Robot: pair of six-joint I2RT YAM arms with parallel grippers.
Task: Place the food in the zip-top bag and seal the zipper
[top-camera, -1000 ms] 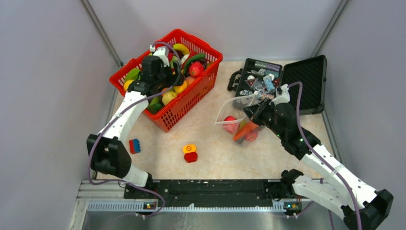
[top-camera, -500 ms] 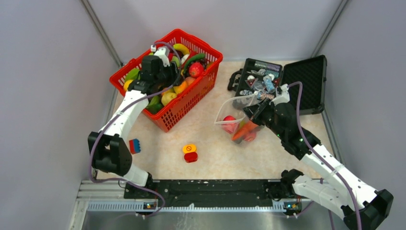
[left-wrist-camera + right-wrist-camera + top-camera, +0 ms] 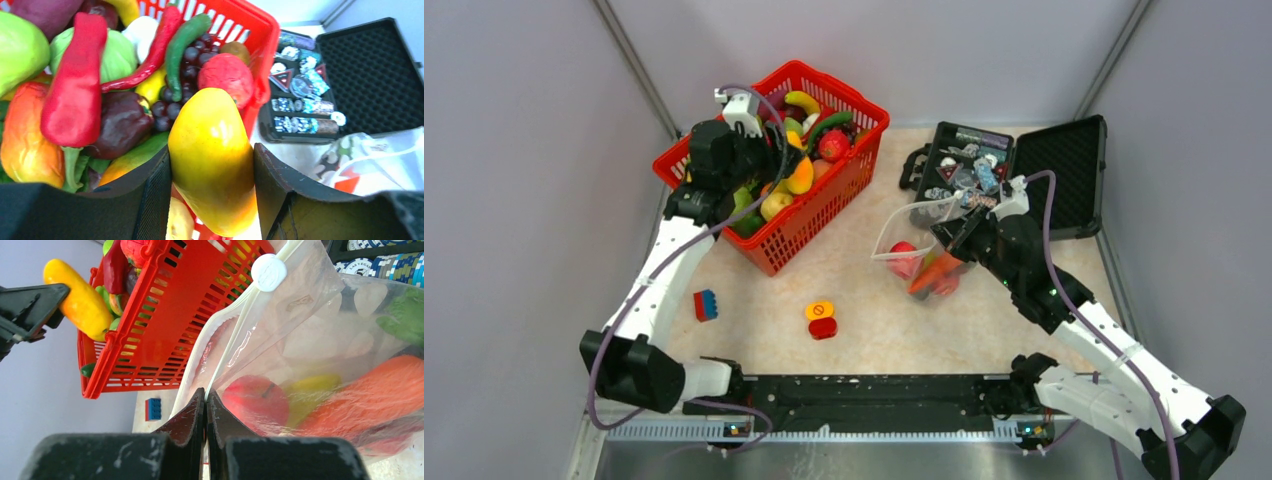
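**Left arm holds yellow fruit over basket; right arm pinches bag mouth**

Surface: beige tabletop [image 3: 864,285] with a faint marbled pattern. Plain grey walls close it in on the left, back and right. A black rail [image 3: 864,392] runs along the bottom of the overhead view, at the arm bases.

Layout, overhead view: the red basket [image 3: 824,215] sits upper left, piled with toy fruit and vegetables. The open black case [image 3: 1064,170] sits upper right. The clear bag [image 3: 921,228] lies just below the case, right of centre. An orange-and-red block [image 3: 821,320] lies at centre, and a blue-and-red brick [image 3: 705,304] lies at lower left, well apart from it.

Left gripper [image 3: 210,170]: the jaws are clamped on both sides of a yellow fruit [image 3: 212,155], which is held above the basket's contents.

Right gripper [image 3: 205,400]: the jaws are closed flat on the bag's mouth edge, at the whitish zipper [image 3: 235,335]. The mouth is parted. A white round slider [image 3: 269,265] sits on the strip.

Inside the bag are a red apple [image 3: 255,400], a carrot [image 3: 370,390], a yellow piece and something green.

Writing: one poker chip [image 3: 372,262] in the case reads "LAS VEGAS". The slider's embossed mark and the block's black symbol are too small to read.
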